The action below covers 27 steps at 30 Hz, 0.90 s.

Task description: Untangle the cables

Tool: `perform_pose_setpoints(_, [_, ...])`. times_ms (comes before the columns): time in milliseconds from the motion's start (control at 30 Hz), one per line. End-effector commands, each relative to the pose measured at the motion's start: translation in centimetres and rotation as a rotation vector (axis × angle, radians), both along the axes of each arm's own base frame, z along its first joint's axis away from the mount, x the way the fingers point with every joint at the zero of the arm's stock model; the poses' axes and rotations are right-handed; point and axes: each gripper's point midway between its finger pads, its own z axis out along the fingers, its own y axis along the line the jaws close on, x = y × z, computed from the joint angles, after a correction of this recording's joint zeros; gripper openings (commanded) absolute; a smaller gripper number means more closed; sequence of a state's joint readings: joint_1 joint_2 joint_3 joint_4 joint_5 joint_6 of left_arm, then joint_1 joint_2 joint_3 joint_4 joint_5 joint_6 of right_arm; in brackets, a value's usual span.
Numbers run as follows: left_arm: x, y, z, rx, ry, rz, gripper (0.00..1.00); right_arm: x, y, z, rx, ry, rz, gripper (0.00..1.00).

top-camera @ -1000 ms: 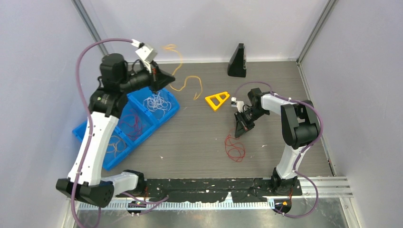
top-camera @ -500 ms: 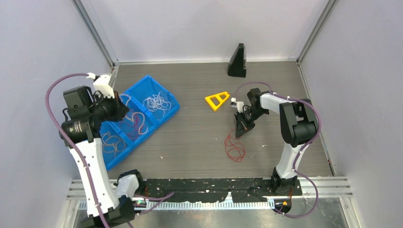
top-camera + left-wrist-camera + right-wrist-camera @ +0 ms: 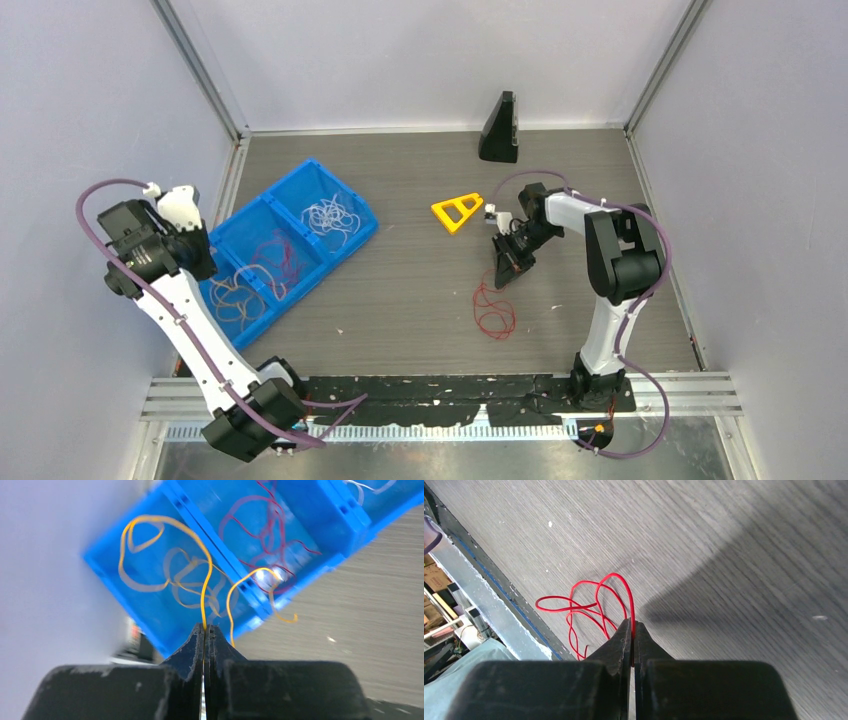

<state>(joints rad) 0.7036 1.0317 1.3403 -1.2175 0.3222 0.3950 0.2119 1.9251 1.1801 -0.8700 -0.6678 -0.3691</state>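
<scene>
two arms, one blue three-compartment bin, one yellow triangle, one black stand, one red cable outside

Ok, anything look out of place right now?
Yes: the yellow cable seems to straddle a divider of the blue bin, one loop over the compartment of red cables, its end past the rim above the table.

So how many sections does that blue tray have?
3. The far section holds white cables, the middle section red cables, the near section yellow cables, one pinched in the left claw. None looks hidden.
</scene>
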Motion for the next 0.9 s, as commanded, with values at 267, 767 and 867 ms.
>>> perform_pose_setpoints(267, [2.8, 7.8, 2.5, 0.504, -0.154, -0.052, 0.00, 1.7, -0.2, 1.4, -0.022, -0.031, 0.024, 0.05])
perform_pose_setpoints(767, [0.5, 6.3, -6.5, 0.352, -0.023, -0.136, 0.00, 1.8, 0.1, 1.1, -0.032, -0.009, 0.031, 0.05])
perform_pose_setpoints(867, [-0.8, 5.7, -10.4, 0.301, 0.051, -0.147, 0.00, 1.7, 0.0, 1.2, -0.036, -0.013, 0.033, 0.05])
